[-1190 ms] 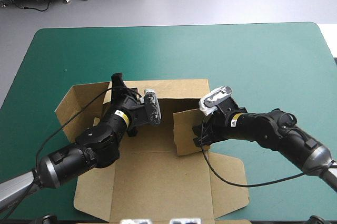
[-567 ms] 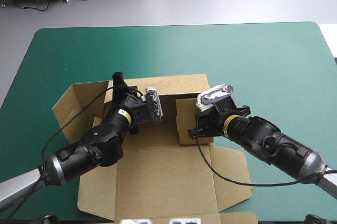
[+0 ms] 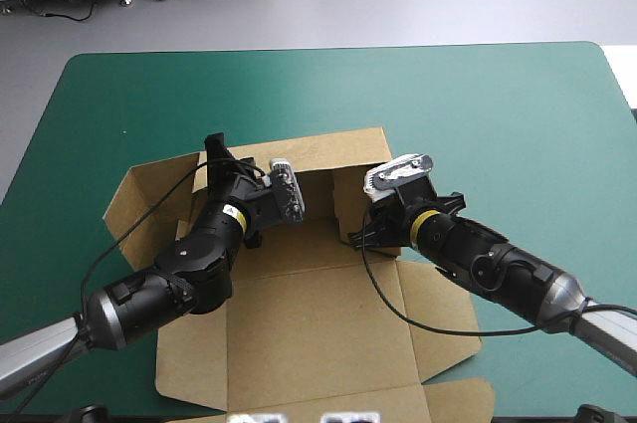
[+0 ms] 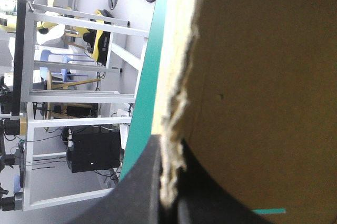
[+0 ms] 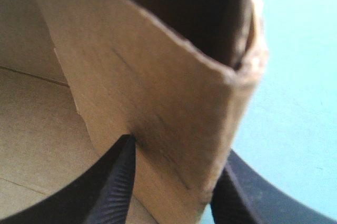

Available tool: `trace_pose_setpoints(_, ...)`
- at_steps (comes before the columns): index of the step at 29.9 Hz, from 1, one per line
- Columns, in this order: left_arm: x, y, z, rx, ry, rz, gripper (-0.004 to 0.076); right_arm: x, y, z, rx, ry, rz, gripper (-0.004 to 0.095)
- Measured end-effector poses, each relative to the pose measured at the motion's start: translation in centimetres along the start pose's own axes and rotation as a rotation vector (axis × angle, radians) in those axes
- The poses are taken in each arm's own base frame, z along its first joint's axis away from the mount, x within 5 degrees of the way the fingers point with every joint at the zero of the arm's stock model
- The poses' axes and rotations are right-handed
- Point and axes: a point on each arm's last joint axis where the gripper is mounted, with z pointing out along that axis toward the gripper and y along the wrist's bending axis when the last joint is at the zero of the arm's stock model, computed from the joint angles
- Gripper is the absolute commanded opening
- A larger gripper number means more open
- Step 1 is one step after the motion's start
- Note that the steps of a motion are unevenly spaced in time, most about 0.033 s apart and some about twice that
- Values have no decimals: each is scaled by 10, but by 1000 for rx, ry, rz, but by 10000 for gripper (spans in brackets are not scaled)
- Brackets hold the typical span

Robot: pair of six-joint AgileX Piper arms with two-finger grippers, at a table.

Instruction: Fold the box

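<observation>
Brown board box [image 3: 318, 328] sits mid teal-green cover [image 3: 498, 124], far walls half up | left gripper [image 4: 167, 182] pinched on a wall edge, right gripper [image 5: 174, 168] still open around a raised flap | probably light, stiffish, dents easily, so grab near fold lines imo

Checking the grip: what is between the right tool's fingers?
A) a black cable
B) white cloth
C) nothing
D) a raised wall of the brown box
D: the right wrist view shows a wall of the box between the right tool's open fingers.
</observation>
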Motion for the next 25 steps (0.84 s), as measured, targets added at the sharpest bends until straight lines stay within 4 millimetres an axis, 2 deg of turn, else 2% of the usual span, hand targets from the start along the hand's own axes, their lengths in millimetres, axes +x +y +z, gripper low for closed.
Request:
trace_pose_setpoints(4,0,0,0,-3,3,2,-6,2,0,7,11,10,-22,191)
trace_pose_setpoints(7,1,0,0,-6,11,2,-6,4,1,14,15,25,-37,-6)
trace_pose_setpoints(8,1,1,0,-7,14,2,-6,5,2,16,13,25,-43,-21)
trace_pose_setpoints(20,2,2,0,-19,28,-2,12,4,2,18,18,15,-29,-14)
trace_pose_setpoints(22,2,2,0,-24,27,-4,67,1,2,18,22,13,-26,-13)
trace_pose_setpoints(25,2,4,-1,-33,17,-7,222,-3,2,17,26,8,-20,-14)
